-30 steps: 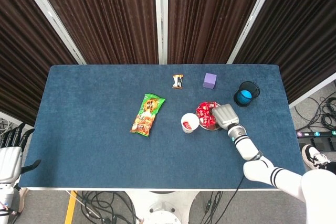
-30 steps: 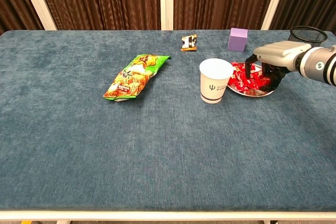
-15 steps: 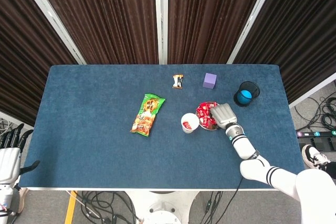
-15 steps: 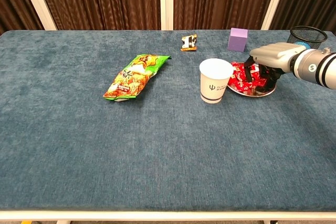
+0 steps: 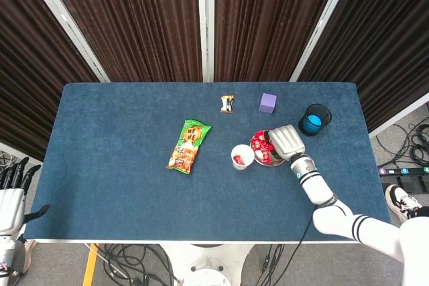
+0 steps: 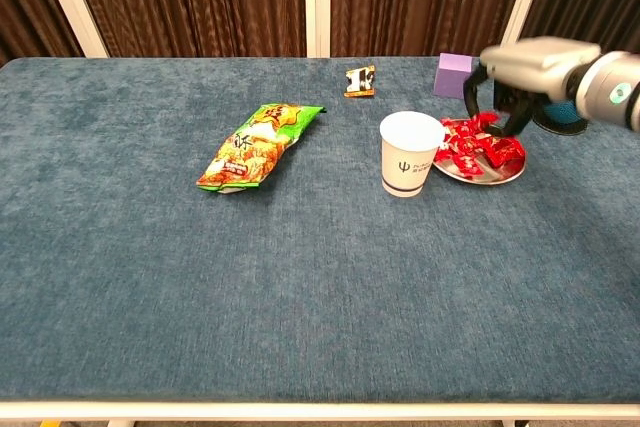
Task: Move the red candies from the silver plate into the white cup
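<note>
Red wrapped candies (image 6: 478,146) heaped on round silver metal plate (image 6: 497,177), which sits on the blue carpeted counter (image 5: 120,165) just right of the white paper cup (image 6: 410,153) w/ dark logo; cup & plate nearly touching. Head view shows a red candy inside the cup (image 5: 238,159). Right hand (image 6: 520,72), grey w/ dark fingers (image 6: 472,97), hangs above the plate's rear half, palm down, fingers curled downward w/ tips at the top of the candy pile; can't tell if a candy is pinched btwn them. In head view the right hand (image 5: 285,140) covers the plate's right part. Behind plate: small purple cube (image 5: 267,102) & black mesh cup w/ blue inside (image 5: 314,119) at far right. Small orange-black snack packet (image 6: 360,80) near back centre. Green-orange chip bag (image 6: 259,145) lies flat, well left of cup. Left hand (image 5: 12,195) off the counter at lower-left edge of head view, dark fingers pointing up and apart, holding nothing.
</note>
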You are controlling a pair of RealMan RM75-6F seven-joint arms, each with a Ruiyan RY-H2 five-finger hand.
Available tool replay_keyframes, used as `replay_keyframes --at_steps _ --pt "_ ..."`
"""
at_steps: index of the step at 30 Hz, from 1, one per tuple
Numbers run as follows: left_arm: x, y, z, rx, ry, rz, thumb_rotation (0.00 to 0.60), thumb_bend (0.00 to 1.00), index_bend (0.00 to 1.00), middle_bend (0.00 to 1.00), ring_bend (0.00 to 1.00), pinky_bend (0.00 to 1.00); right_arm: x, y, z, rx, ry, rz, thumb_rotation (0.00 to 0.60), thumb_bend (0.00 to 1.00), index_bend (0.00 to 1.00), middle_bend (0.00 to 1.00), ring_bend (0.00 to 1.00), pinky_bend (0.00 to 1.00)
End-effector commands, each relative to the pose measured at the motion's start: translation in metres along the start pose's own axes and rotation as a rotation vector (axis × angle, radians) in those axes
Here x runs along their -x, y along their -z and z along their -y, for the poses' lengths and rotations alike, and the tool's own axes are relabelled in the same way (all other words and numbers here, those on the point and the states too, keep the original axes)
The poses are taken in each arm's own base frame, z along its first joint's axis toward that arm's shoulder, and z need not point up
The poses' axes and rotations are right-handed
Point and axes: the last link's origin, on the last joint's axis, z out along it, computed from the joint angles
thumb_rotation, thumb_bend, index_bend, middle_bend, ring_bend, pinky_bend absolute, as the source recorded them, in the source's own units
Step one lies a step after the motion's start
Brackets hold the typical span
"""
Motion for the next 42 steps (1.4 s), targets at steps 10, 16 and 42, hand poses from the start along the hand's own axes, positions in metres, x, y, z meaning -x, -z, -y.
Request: replay_keyframes --at_steps 10,16,42 --pt "-0.003 0.001 -0.002 0.005 -0.001 -0.006 0.6 0.0 0.21 0.12 0.1 0.12 -0.032 0.018 0.037 -0.154 -0.052 -0.036 0.6 0.38 0.59 0.99 0.94 1.0" --pt "-0.001 0.001 0.001 -0.006 -0.001 -0.001 0.6 0.0 0.21 0.12 0.1 0.12 -0.021 0.009 0.048 -0.156 -0.025 -0.01 0.6 0.38 0.51 0.99 0.94 1.0" --pt "-0.003 -0.002 -0.004 0.016 -0.005 -0.012 0.6 0.0 0.21 0.12 0.1 0.12 0.006 0.014 -0.013 0.004 0.0 0.072 0.6 0.28 0.37 0.99 0.93 1.0"
